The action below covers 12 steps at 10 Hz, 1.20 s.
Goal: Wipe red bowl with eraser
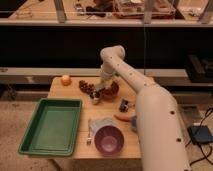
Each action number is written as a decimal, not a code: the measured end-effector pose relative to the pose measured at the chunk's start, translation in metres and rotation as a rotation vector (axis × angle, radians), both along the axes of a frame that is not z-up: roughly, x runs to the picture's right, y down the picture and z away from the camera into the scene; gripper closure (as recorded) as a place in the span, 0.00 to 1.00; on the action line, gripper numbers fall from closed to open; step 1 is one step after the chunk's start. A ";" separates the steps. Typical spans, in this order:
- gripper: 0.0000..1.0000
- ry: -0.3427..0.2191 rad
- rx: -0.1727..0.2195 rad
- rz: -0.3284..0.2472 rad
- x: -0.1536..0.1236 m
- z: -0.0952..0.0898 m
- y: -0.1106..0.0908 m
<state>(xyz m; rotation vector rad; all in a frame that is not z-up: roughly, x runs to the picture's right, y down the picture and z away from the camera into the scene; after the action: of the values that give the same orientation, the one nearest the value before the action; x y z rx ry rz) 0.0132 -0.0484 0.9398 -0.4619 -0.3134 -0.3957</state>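
Note:
The red bowl [112, 92] stands near the middle of the wooden table [65, 92], reddish-orange with a darker inside. My arm comes up from the lower right and bends down over it. The gripper [101, 87] hangs at the bowl's left rim, shut, and I make out nothing held in it. The eraser [124, 105], a small black-and-grey block, lies on the table just right of and in front of the bowl, apart from the gripper.
A dark cluster of grapes [86, 86] and a small silver can [95, 98] sit just left of the bowl. An orange [66, 79] is at the back left. A green tray [52, 125] fills the left front. A purple bowl [109, 140], white cloth [101, 123], carrot [122, 118] and blue cup [133, 123] lie in front.

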 end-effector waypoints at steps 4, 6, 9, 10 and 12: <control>1.00 0.043 -0.011 0.033 0.054 -0.010 0.016; 1.00 0.079 -0.017 0.071 0.069 -0.004 0.012; 1.00 0.089 0.003 0.128 0.081 -0.005 -0.016; 1.00 0.074 0.009 0.116 0.066 -0.006 -0.024; 1.00 0.065 0.009 0.095 0.046 -0.001 -0.026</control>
<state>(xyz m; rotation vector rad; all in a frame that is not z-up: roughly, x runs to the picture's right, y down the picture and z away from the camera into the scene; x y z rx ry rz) 0.0592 -0.0739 0.9385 -0.4484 -0.2693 -0.2887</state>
